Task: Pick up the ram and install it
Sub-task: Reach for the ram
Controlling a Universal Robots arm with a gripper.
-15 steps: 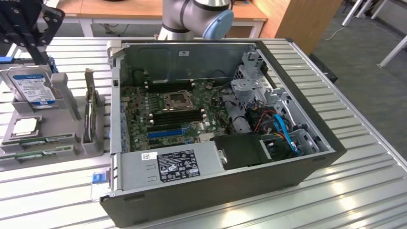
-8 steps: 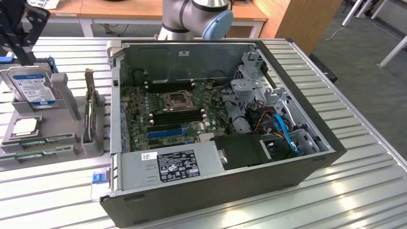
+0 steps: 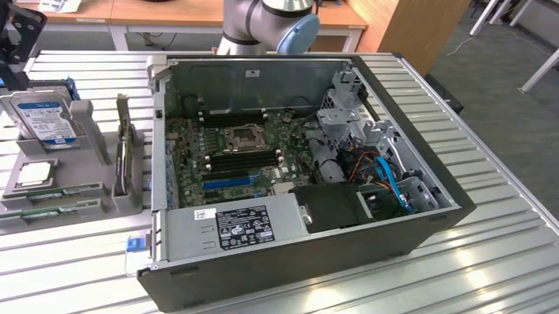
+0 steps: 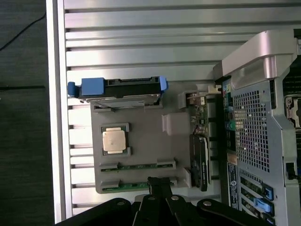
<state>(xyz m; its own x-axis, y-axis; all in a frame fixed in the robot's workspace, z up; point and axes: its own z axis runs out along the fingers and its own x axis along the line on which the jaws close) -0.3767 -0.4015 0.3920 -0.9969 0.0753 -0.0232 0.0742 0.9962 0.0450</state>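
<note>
Green ram (image 4: 129,186) lies in the grey holder (image 4: 146,139) on the worktop (image 4: 141,47); we see the jaws pressed together near it.

Exterior cam – high, angled down over the open PC case (image 3: 306,196) on the slatted desk (image 3: 489,261), mid-range. Wrist cam – looks straight down, closer in, over the parts holder (image 4: 146,136), fingers (image 4: 160,188) in foreground. Shared: parts holder, hard drive (image 4: 120,89), edge of the PC case.
</note>
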